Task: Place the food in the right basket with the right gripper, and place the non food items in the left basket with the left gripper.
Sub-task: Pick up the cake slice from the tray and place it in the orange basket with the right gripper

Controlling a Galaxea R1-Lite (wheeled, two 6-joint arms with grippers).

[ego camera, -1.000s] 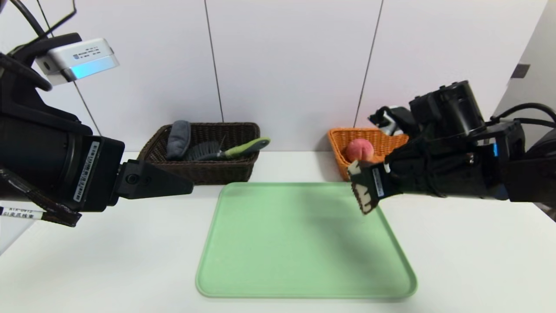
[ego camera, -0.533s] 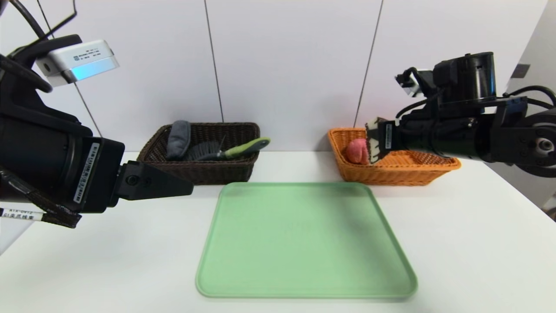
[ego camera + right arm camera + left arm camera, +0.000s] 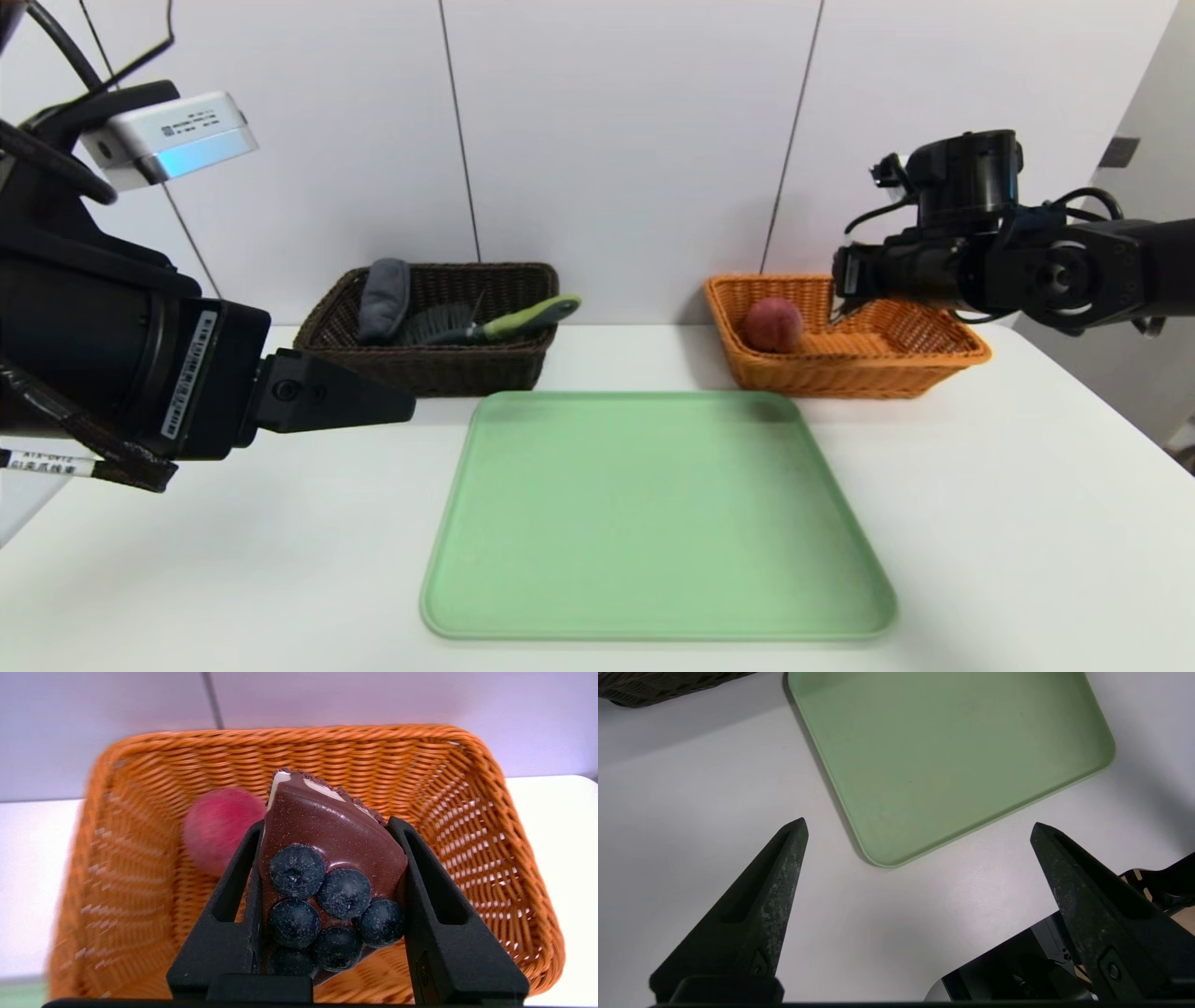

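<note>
The right claw (image 3: 327,826) is clamped on a wedge of chocolate cake (image 3: 327,858), glossy brown on top, with a cluster of dark blueberries at its wide end and white cream showing along its narrow tip. It hangs over the inside of the orange wicker basket (image 3: 467,793), above the floor, with a pink-red peach (image 3: 215,826) lying in the basket just beside the cake's tip. From the head view the right claw (image 3: 845,280) sits above the basket's (image 3: 934,359) middle, and the cake is hidden behind the arm; only the wrist view shows it. The peach (image 3: 773,324) rests near the basket's left wall, leaving most of the woven floor open to its right.

The left claw (image 3: 920,826) is spread wide and holds nothing, parked above the white worktop (image 3: 691,788) near the corner of the green tray (image 3: 952,742). The tray (image 3: 653,513) lies bare in front of both baskets. The dark brown basket (image 3: 429,359) holds a grey cloth item (image 3: 383,299) and a brush with a green handle (image 3: 495,322).
</note>
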